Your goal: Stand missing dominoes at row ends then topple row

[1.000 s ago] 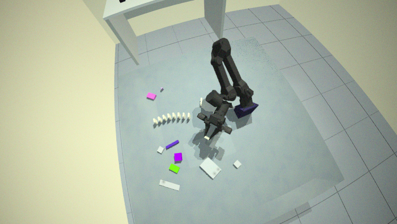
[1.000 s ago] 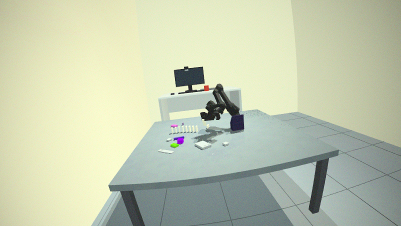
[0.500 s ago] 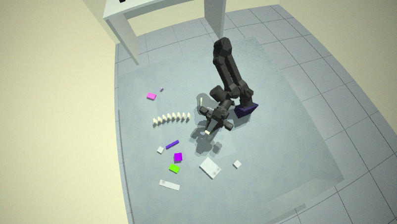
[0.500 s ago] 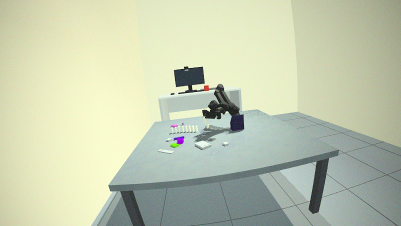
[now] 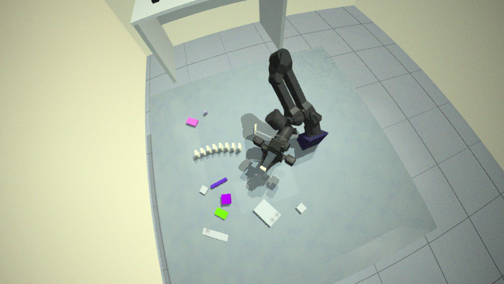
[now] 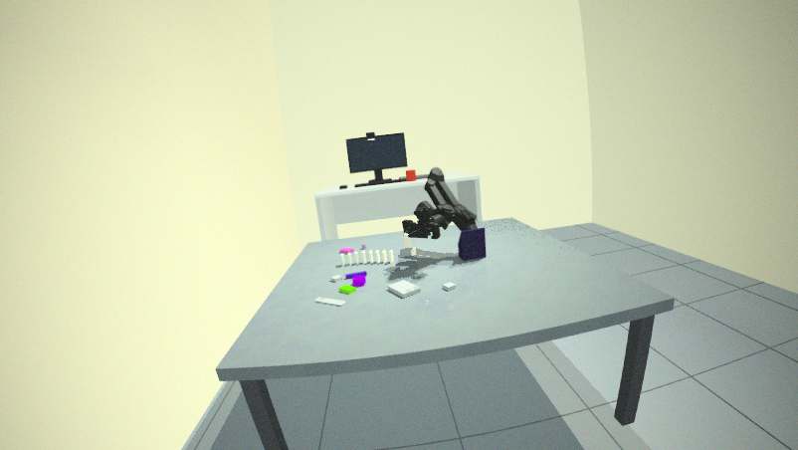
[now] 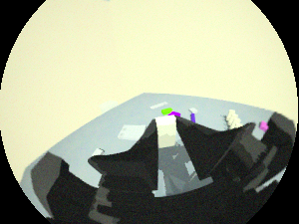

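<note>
While the end effector (image 5: 263, 168) grips a cream domino (image 5: 262, 168) above the table (image 5: 352, 197), just off the near end of the row (image 5: 217, 149), you risk brushing the end domino (image 5: 239, 147) and toppling everything early.

The top view looks down from high above the table (image 5: 352, 197), a little tilted, and takes in the whole arm. The exterior view stands far off at the table's (image 6: 502, 313) front corner, well above table height, facing the back wall. The wrist view is very near (just behind the gripper (image 7: 168, 135)), looking forward over the same table surface, which all views share.
</note>
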